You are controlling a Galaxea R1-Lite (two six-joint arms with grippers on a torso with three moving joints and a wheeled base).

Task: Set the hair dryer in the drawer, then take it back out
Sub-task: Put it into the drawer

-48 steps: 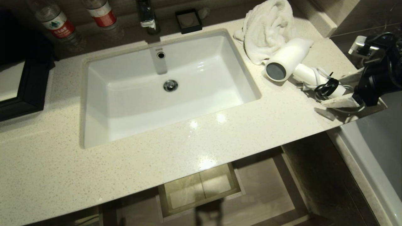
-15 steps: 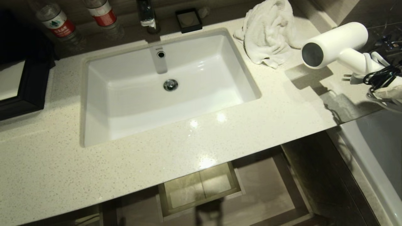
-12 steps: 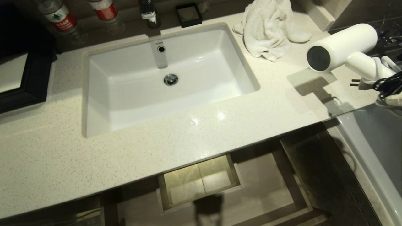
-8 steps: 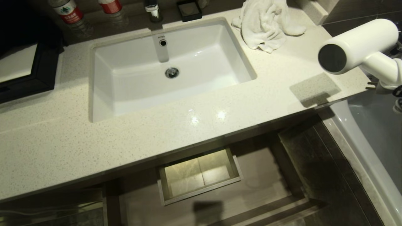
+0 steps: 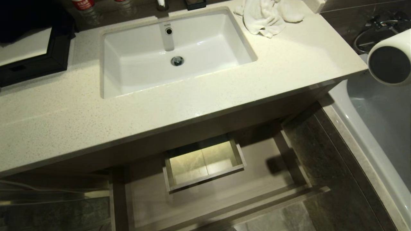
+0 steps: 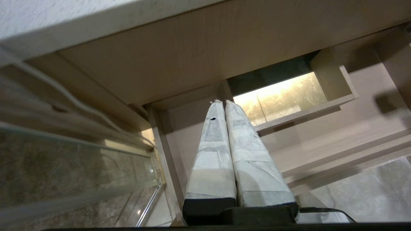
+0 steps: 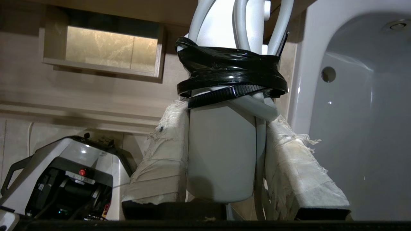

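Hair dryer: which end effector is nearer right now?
Right. The right end effector is clamped on the hair dryer handle; the left end effector, shut and empty, hangs by the open drawer.

one hair dryer, one drawer, one towel

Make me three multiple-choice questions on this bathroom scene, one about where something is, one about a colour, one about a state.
1. Where is the hair dryer?
A. In the sink
B. Held in the air, right of the counter
C. In the drawer

2. What colour is the tie around its cord?
A. Black
B. Red
C. Blue

3. How is the drawer?
A. Shut
B. Removed
C. Pulled open

Answers:
1 B: the right end effector clamps its handle, off the counter.
2 A: a black band shows in the right wrist view.
3 C: its inside shows below the counter.
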